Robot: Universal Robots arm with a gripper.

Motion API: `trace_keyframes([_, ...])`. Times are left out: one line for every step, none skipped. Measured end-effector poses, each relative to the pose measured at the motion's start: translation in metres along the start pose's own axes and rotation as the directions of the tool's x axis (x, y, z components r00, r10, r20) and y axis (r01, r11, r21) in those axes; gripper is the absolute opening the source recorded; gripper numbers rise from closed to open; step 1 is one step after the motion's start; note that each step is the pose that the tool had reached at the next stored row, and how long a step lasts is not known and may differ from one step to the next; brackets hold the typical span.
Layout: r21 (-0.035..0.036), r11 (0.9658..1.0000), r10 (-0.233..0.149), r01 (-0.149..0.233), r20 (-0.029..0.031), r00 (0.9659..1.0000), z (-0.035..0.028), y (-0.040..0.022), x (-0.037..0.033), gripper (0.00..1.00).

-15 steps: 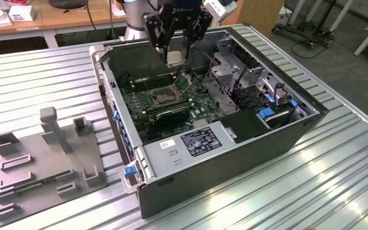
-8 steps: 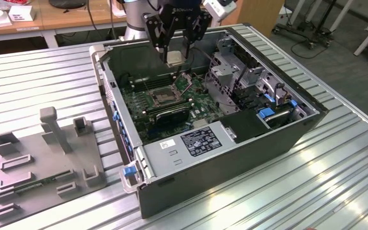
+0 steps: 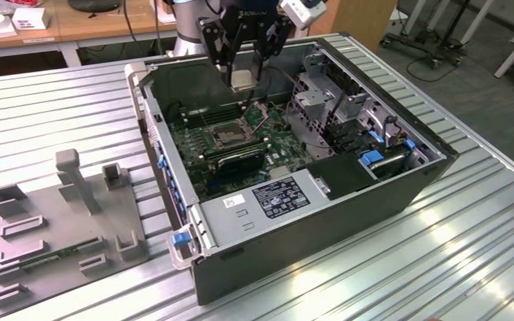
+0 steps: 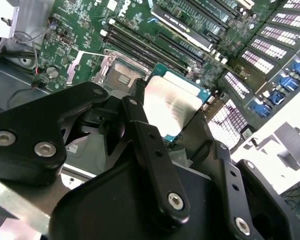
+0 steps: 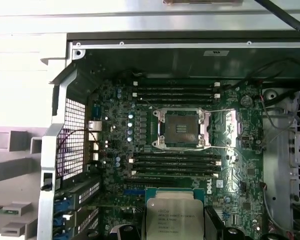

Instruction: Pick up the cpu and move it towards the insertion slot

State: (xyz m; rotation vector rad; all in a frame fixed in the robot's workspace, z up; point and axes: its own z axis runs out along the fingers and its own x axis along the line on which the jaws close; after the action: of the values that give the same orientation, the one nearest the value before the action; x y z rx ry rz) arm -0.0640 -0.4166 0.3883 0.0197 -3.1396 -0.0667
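I am holding the cpu point(image 3: 240, 80) up in the air. My gripper point(image 3: 241, 75) is squeezing it from two sides, so my jaws are clamped tight on the chip. In the second wrist view, my black fingers point(image 4: 149, 134) are pressing on the edges of the cpu point(image 4: 174, 105), and its shiny silver face is catching the light. In the first wrist view, the cpu point(image 5: 173, 218) is sitting flat between my fingers.

I am hanging above the open computer case point(image 3: 328, 221), over its far end in the exterior view. The case is lying on a ribbed metal table point(image 3: 471, 254). Inside it, the green board point(image 3: 195, 144) is facing up.

The insertion slot point(image 3: 224, 136) is on that board, below me, at about 6 o'clock from the chip in the exterior view. In the first wrist view, the insertion slot point(image 5: 182, 128) is at about 12 o'clock from the chip, and the two are apart. Its dark middle is showing inside the silver frame.

A grey tray point(image 3: 61, 227) is lying on the table, well apart, at about 8 o'clock from the case.
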Motion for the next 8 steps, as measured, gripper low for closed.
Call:
trace_keyframes([0.0001, 1.0000, 0.000, 0.000, 0.0000, 1.0000, 0.0003, 0.0011, 0.0000, 0.54])
trace_keyframes([0.0002, 1.0000, 0.000, 0.000, 0.0000, 1.0000, 0.0006, 0.0021, 0.0000, 0.54])
trace_keyframes([0.0003, 1.0000, 0.000, 0.000, 0.0000, 1.0000, 0.0009, 0.0030, 0.0000, 0.54])
trace_keyframes([0.0003, 1.0000, 0.000, 0.000, 0.0000, 1.0000, 0.0012, 0.0038, -0.0001, 0.54])
trace_keyframes([0.0003, 1.0000, 0.000, 0.000, 0.0000, 1.0000, 0.0017, 0.0047, -0.0001, 0.54])
trace_keyframes([0.0003, 1.0000, 0.001, -0.001, 0.0000, 1.0000, 0.0023, 0.0057, -0.0001, 0.54])
trace_keyframes([0.0002, 1.0000, 0.001, -0.001, 0.0000, 1.0000, 0.0029, 0.0065, -0.0002, 0.54])
trace_keyframes([0.0003, 1.0000, 0.001, -0.001, 0.0000, 1.0000, 0.0034, 0.0074, -0.0002, 0.54])
